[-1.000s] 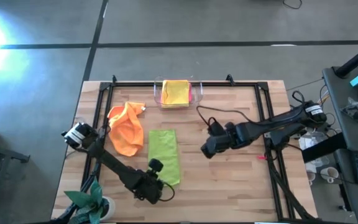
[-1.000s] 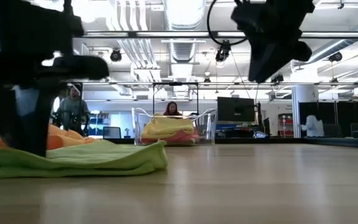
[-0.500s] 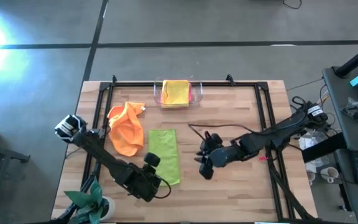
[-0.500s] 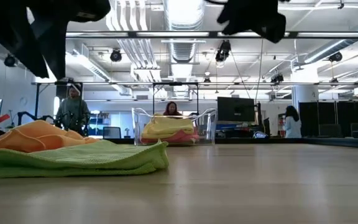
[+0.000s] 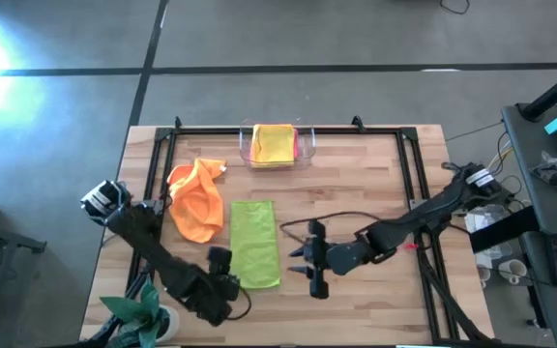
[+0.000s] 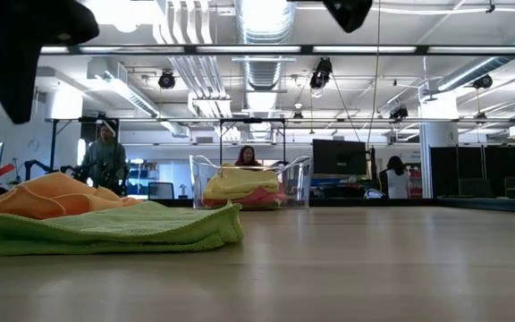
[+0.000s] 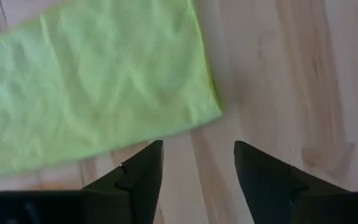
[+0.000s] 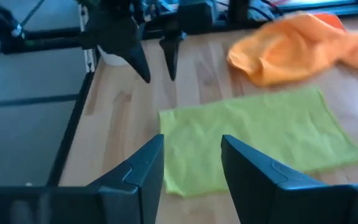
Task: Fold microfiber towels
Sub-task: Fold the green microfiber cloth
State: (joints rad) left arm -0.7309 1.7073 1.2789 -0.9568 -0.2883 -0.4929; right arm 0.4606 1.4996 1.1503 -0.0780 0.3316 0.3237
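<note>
Towel between grippers — left; right

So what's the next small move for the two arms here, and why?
Probably lower both open end effectors, left and right, onto the near corners of the lime green towel. It lies flat, folded lengthwise, with each end effector hovering beside its near end, gripping nothing.
</note>
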